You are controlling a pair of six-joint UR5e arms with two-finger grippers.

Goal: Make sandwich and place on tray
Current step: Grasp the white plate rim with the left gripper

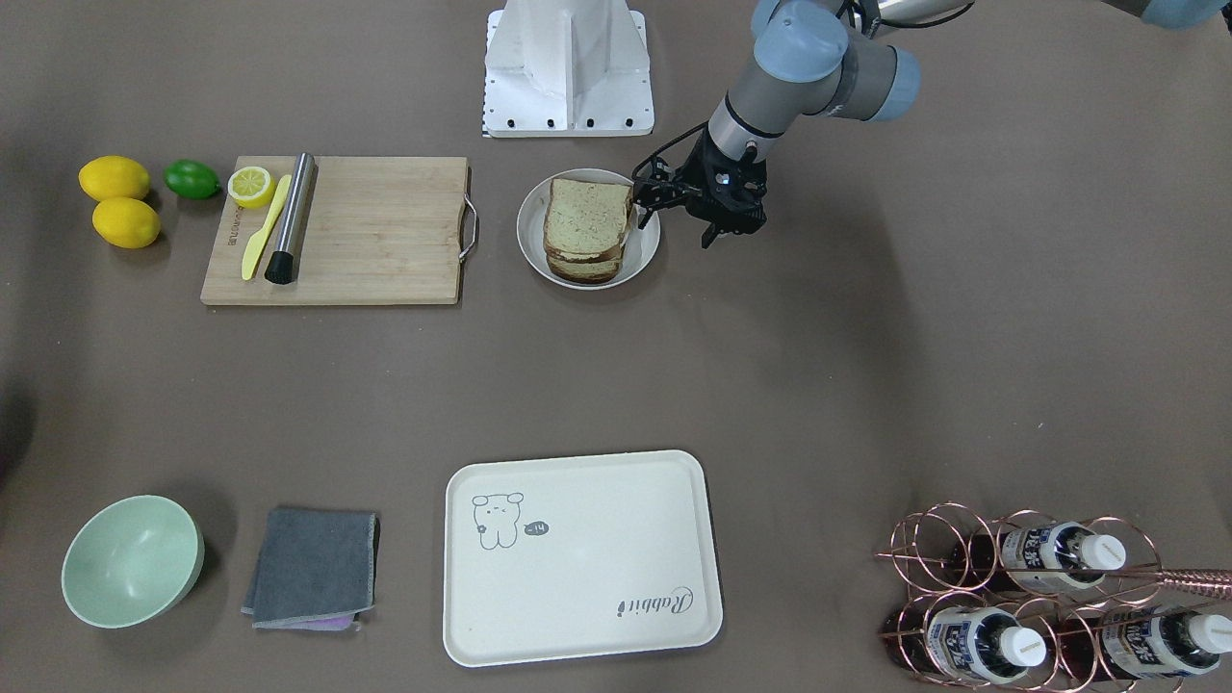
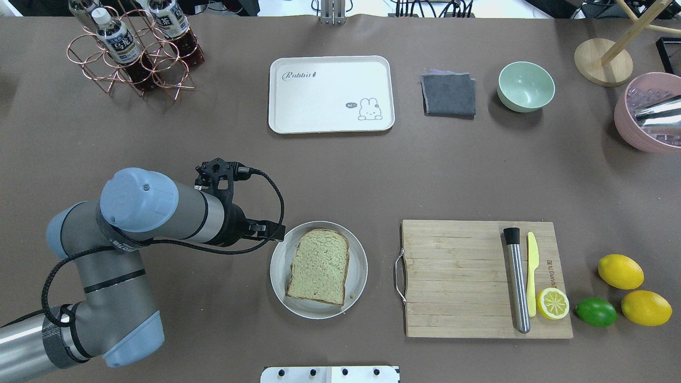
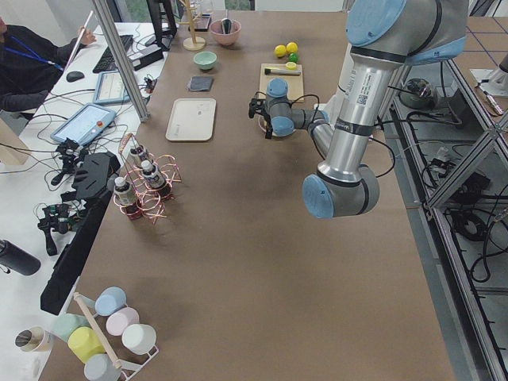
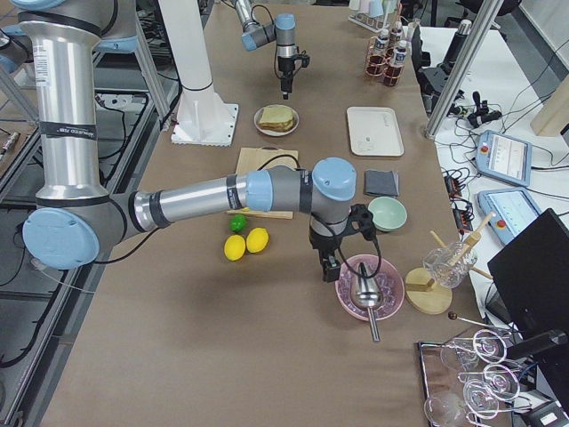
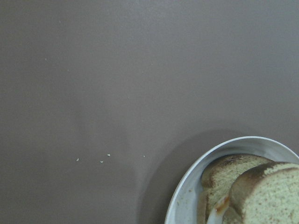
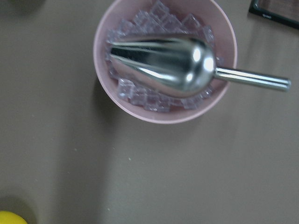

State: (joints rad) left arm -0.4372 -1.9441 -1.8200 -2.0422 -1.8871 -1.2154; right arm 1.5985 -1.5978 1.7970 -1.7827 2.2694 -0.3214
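Note:
The sandwich (image 1: 587,217) lies on a small round white plate (image 1: 531,241): two pale speckled bread slices stacked. In the left wrist view (image 5: 261,191) a white and orange edge of egg (image 5: 216,208) shows between them. My left gripper (image 1: 722,231) hangs just beside the plate, on its side away from the cutting board, apart from the bread. It is open. The cream tray (image 1: 597,597) is empty at the far side of the table (image 2: 319,101). My right gripper (image 4: 331,265) hovers beside a pink bowl (image 6: 163,65); it is open.
A wooden cutting board (image 1: 375,231) with a steel muddler, a yellow knife and a lemon half lies beside the plate. Two lemons and a lime (image 1: 191,179) lie past it. A green bowl (image 1: 130,560), a grey cloth (image 1: 313,566) and a bottle rack (image 1: 1039,597) flank the tray.

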